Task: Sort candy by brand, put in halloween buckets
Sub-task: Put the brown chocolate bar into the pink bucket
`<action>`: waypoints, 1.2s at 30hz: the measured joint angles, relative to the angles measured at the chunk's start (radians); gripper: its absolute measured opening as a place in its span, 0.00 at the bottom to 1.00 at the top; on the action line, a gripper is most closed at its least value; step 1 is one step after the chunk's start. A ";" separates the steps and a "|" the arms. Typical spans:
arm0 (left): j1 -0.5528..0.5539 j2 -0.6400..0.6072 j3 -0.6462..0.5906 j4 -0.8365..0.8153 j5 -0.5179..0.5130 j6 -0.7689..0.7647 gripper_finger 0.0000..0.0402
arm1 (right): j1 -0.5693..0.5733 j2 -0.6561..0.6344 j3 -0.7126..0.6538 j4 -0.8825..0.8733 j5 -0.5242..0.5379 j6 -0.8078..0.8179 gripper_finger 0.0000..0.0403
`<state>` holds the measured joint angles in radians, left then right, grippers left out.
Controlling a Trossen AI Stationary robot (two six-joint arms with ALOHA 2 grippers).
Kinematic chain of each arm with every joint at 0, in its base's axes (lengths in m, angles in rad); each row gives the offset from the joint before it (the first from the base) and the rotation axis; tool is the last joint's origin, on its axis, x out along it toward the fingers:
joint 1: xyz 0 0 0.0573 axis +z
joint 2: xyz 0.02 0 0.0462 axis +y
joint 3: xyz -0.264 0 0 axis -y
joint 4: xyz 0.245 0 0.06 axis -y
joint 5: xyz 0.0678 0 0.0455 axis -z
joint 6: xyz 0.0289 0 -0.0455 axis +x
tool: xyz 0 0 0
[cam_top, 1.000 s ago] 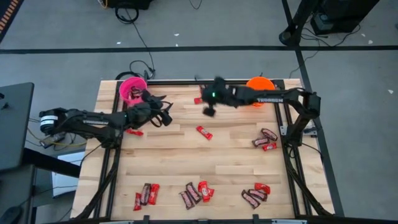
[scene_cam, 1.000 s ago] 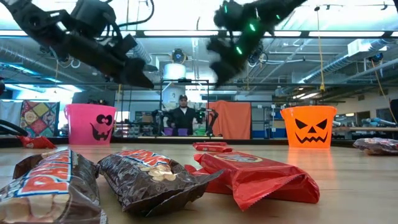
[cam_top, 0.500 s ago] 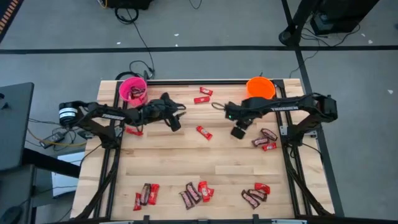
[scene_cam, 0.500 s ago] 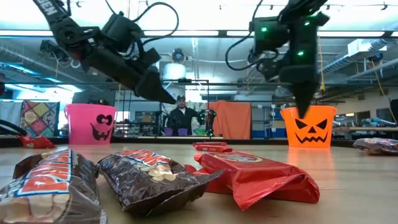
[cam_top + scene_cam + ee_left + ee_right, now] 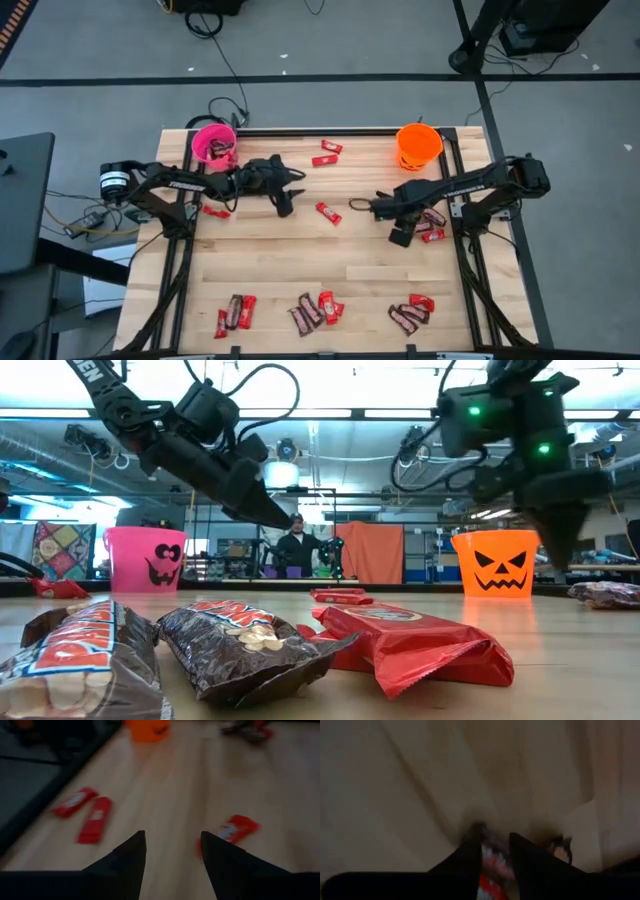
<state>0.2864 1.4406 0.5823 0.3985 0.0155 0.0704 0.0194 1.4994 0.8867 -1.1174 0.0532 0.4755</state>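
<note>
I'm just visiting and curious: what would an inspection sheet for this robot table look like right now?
Surface: wooden table, bare between the candy groups.
Job's things: pink bucket and orange bucket at the far corners; red and brown candy along the near edge, a red bar mid-table, more near the right edge.
Clutter: nothing seen.
End effectors: left end effector open, empty, above the table near the red bar; right end effector beside the right-edge candy.
Cables: black cables on the floor.
Surroundings: grey floor; a person beyond the table.
</note>
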 joint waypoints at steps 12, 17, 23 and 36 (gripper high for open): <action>-0.002 0.000 0.000 0.007 0.091 -0.003 0.47 | 0.084 0.000 -0.152 0.090 -0.004 -0.040 0.50; -0.006 0.000 0.000 0.033 0.092 -0.004 0.44 | 0.087 0.000 -0.195 0.106 -0.022 -0.049 0.48; -0.023 0.000 0.000 0.063 0.093 -0.004 0.42 | 0.087 0.000 -0.186 0.120 -0.012 -0.049 0.36; -0.033 0.000 -0.001 0.088 0.245 -0.042 0.42 | 0.089 0.001 -0.012 0.391 0.104 -0.129 0.07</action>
<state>0.2531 1.4406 0.5816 0.4862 0.2600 0.0281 0.1087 1.5002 0.8749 -0.7269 0.1575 0.3461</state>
